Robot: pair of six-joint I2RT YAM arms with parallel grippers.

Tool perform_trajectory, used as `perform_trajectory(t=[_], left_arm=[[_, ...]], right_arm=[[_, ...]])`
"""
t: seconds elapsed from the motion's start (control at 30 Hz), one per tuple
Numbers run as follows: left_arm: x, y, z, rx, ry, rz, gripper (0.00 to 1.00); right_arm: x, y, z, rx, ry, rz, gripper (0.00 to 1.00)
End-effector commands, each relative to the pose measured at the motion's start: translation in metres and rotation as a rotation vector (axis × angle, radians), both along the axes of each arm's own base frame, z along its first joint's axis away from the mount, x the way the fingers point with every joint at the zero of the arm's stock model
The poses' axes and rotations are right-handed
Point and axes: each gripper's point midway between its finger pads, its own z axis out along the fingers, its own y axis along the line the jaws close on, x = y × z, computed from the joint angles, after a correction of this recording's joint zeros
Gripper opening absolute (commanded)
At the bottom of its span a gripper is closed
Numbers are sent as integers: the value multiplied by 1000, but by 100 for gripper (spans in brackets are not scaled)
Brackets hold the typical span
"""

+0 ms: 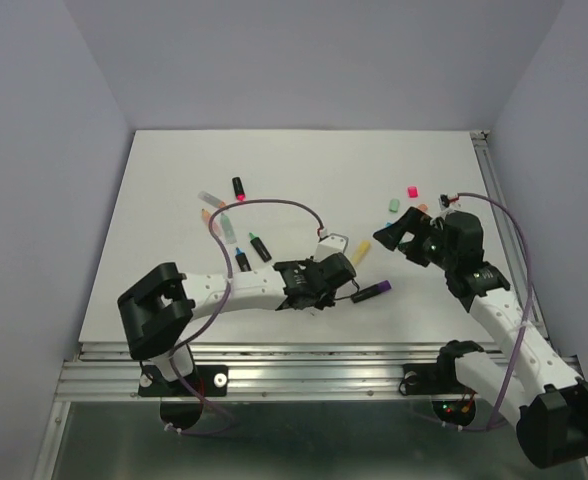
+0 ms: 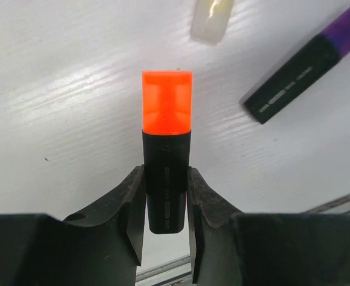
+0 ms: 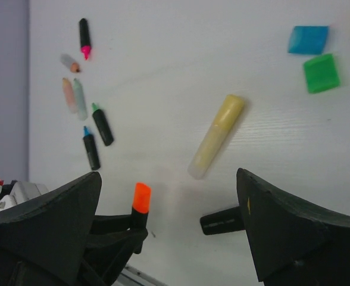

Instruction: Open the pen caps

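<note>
My left gripper (image 2: 166,202) is shut on the black barrel of a highlighter and holds it above the table. Its orange cap (image 2: 166,102) is on and points away from the fingers; it also shows in the right wrist view (image 3: 141,198). My right gripper (image 3: 169,232) is open and empty, a little to the right of the left gripper (image 1: 321,282), facing it. A black highlighter with a purple cap (image 2: 347,27) lies beside it. A pale yellow capped pen (image 3: 216,136) lies just beyond. Loose blue (image 3: 308,39) and green (image 3: 321,72) caps lie at the far right.
Several uncapped pens lie in a group at the far left of the table: a pink-tipped one (image 3: 84,39), pale ones (image 3: 80,98), a green-tipped one (image 3: 102,125) and a blue-tipped one (image 3: 91,150). A loose pink cap (image 1: 411,190) lies behind the right gripper (image 1: 399,235). The table's metal front rail (image 1: 304,355) is near.
</note>
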Motion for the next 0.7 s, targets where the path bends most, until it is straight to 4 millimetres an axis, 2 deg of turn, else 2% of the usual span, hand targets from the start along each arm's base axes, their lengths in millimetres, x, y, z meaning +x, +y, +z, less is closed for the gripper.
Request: perform_trajectory(t=[0.0, 0.1, 0.13, 0.17, 0.23, 0.27, 0.33, 0.37, 0.43, 0.47, 0.6, 0.67], left_arm=[[12, -23, 53, -199, -123, 1, 0], [11, -33, 71, -281, -146, -40, 0], [10, -37, 78, -308, -152, -52, 0], [10, -38, 81, -318, -157, -52, 0], [11, -41, 88, -346, -170, -54, 0], [9, -43, 94, -371, -173, -59, 0], [6, -47, 98, -404, -170, -77, 0], [4, -48, 101, -421, -172, -83, 0], [2, -51, 108, -458, -172, -97, 0], [0, -50, 105, -459, -169, -98, 0], [-1, -49, 111, -491, -176, -93, 0], [-1, -49, 113, -500, -178, -94, 0]], right_arm=[[-15, 57, 44, 337, -99, 244, 100], [-15, 62, 48, 308, -133, 197, 100], [-21, 70, 53, 294, -152, 205, 100], [-15, 67, 56, 273, -172, 158, 100], [-16, 73, 53, 243, -158, 165, 100], [-18, 82, 50, 235, -144, 191, 100], [-16, 91, 50, 231, -141, 206, 100], [-18, 102, 40, 217, -115, 228, 100], [-18, 111, 38, 209, -109, 245, 100], [-19, 118, 30, 198, -88, 258, 100], [-22, 132, 28, 206, -85, 289, 100], [-23, 136, 31, 211, -96, 290, 93]])
